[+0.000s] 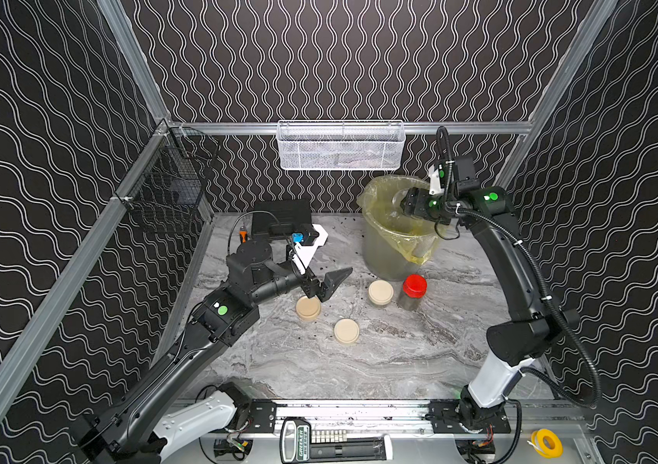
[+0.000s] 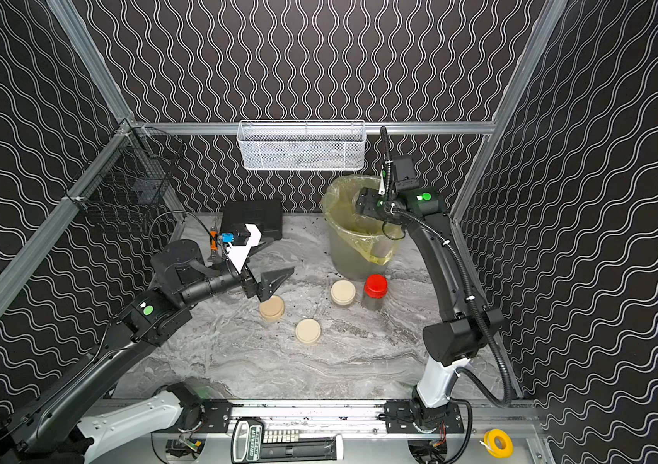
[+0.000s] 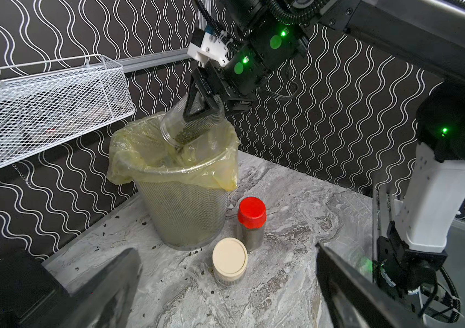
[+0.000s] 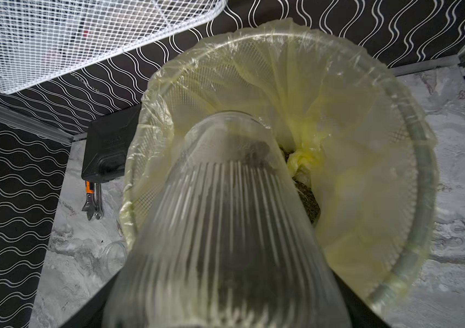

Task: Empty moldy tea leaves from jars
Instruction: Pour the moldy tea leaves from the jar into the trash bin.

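Near left the left tool (image 1: 337, 285) hangs open and empty beside a cream lid (image 1: 308, 308); far right the right tool (image 3: 201, 113) grips 1 uncapped jar (image 3: 178, 127) tipped over the bucket (image 3: 174, 171), tea leaves (image 3: 184, 137) at its mouth, so a slipping hold could drop it or scatter flakes onto the worktop (image 1: 399, 361).

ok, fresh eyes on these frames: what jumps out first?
The right claw holds a lidless glass jar tipped mouth-down over the yellow-lined bin at the back right, tea leaves gathered at its mouth. In front of the bin a red-lidded jar stands beside a cream-lidded jar. The left claw hangs open left of centre.
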Motion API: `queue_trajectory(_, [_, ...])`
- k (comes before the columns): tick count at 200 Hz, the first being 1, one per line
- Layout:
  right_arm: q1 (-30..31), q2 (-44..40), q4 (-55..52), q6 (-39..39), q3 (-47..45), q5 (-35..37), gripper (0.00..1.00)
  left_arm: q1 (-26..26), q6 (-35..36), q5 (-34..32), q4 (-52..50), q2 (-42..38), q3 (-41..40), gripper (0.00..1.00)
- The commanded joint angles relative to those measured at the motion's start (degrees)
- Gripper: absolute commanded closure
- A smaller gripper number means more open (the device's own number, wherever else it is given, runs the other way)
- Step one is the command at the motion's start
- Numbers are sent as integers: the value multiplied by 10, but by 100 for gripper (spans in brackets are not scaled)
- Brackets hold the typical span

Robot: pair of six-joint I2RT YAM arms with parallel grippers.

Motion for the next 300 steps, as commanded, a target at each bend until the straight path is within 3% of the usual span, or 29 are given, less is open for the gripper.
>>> queue_trajectory(1, [0, -33, 49, 0, -24, 9, 81, 0, -3, -2, 16, 2, -1, 1])
queue_trajectory(115, [-1, -98, 131, 9, -107, -27, 85, -1, -2, -3, 16, 3, -1, 1])
queue_trajectory(149, [-1, 18, -11, -10, 23, -8, 82, -2, -1, -5, 16, 4, -2, 1])
queue_trajectory(163, [0, 32, -22, -12, 50, 9, 83, -3, 0, -6, 15, 5, -1, 1])
queue_trajectory(300, [9, -122, 128, -3, -109, 13, 87, -3, -1, -7, 17, 12, -4, 1])
